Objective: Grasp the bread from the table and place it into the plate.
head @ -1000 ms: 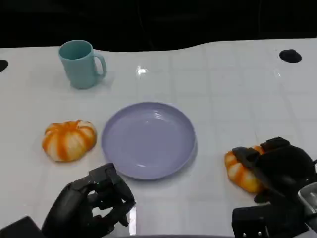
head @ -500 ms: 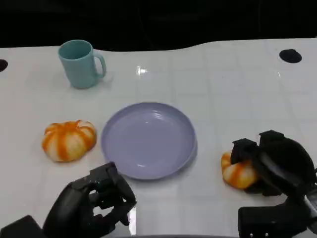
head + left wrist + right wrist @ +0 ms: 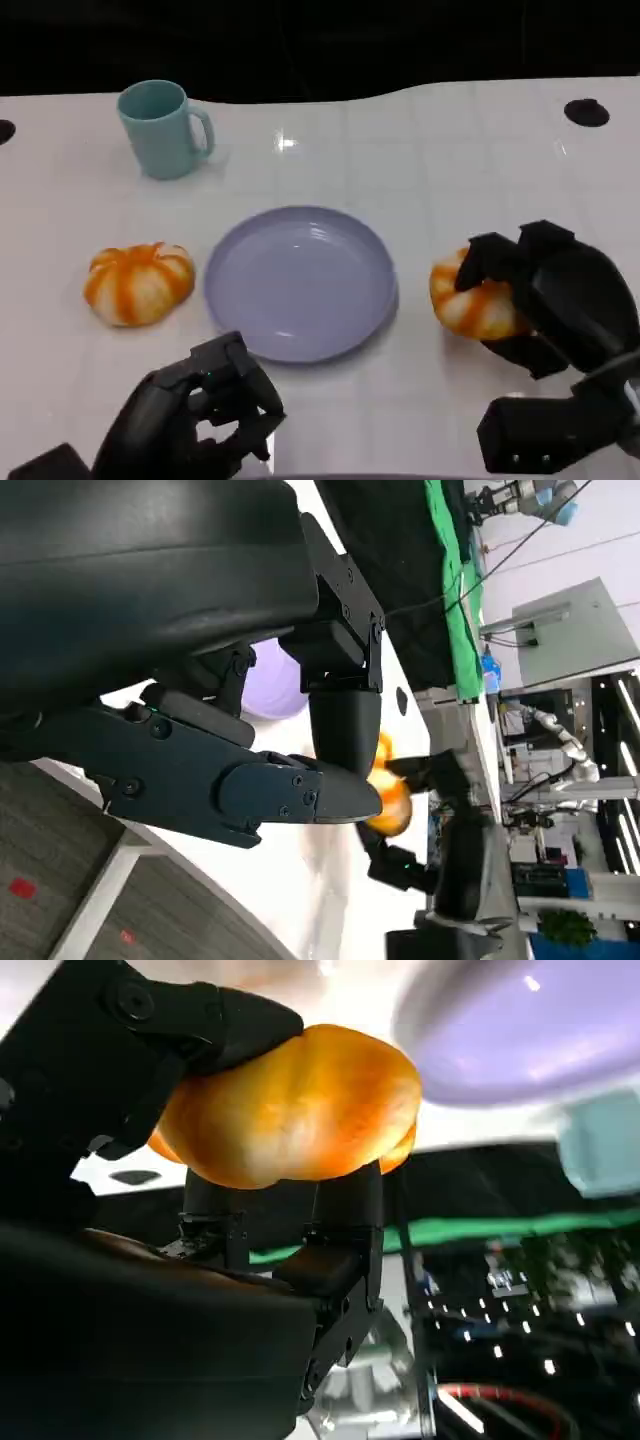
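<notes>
The right robot hand (image 3: 545, 295) grips the orange-and-white pumpkin-shaped bread (image 3: 472, 298), just right of the round lavender plate (image 3: 300, 281) on the white table (image 3: 450, 170). The left robot hand (image 3: 200, 415) is curled in on nothing near the plate's front edge.

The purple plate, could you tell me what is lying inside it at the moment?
Nothing lies in the plate; its whole bowl shows bare. The right hand holds one bread beside its rim, the other bread sits on the opposite side. The table under the plate is covered.
</notes>
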You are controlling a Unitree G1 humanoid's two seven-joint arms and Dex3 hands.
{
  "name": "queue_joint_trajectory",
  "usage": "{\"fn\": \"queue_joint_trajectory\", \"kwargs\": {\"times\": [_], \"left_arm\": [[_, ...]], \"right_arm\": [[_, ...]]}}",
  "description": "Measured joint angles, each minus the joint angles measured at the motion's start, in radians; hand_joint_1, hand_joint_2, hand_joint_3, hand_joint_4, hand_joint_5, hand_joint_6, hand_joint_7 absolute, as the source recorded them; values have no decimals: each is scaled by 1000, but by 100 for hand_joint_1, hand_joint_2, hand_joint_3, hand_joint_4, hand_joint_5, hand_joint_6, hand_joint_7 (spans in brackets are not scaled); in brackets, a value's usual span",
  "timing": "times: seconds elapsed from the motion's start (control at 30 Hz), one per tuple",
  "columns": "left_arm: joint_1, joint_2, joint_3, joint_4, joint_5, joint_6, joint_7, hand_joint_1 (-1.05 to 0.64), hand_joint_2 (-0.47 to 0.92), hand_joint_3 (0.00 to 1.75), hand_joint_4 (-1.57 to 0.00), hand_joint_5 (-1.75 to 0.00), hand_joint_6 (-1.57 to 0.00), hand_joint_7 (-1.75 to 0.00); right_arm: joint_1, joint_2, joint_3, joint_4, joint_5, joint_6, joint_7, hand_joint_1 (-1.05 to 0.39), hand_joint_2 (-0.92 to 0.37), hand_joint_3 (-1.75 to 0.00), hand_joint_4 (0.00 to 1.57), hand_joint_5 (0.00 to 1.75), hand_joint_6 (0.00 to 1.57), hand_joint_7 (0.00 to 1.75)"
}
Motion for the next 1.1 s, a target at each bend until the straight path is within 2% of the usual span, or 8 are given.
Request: {"fn": "queue_joint_trajectory", "kwargs": {"times": [0.13,0.2,0.47,0.67,1.0,1.07,1.1], "left_arm": [[4,0,-2,0,-2,1,0,-48,92,29,-70,-175,-60,-157],[4,-1,-1,0,-7,3,0,-49,92,29,-70,-175,-60,-157],[3,0,-1,0,-6,6,0,-51,92,30,-68,-175,-59,-158],[0,0,-1,5,1,-3,0,-51,92,30,-67,-175,-59,-156],[0,-3,-10,17,15,-20,0,-54,92,31,-68,-175,-59,-155],[0,-4,-13,18,18,-20,0,-54,92,31,-68,-175,-60,-155],[0,-4,-14,18,18,-20,0,-54,92,31,-68,-175,-60,-155]], "right_arm": [[-3,17,-16,-28,46,-29,13,-10,-28,-141,98,175,72,175],[-12,29,-17,-35,65,-36,41,-11,-25,-145,100,175,73,175],[-143,126,1,-1,93,-54,133,-17,-22,-145,99,175,73,174],[-235,219,39,122,91,-57,153,-20,-25,-142,98,175,75,171],[-399,354,108,405,76,-53,116,-19,-27,-138,98,175,74,173],[-428,375,115,462,70,-47,106,-19,-28,-133,95,175,72,170],[-439,382,118,487,70,-44,105,-19,-30,-128,94,175,74,162]]}}
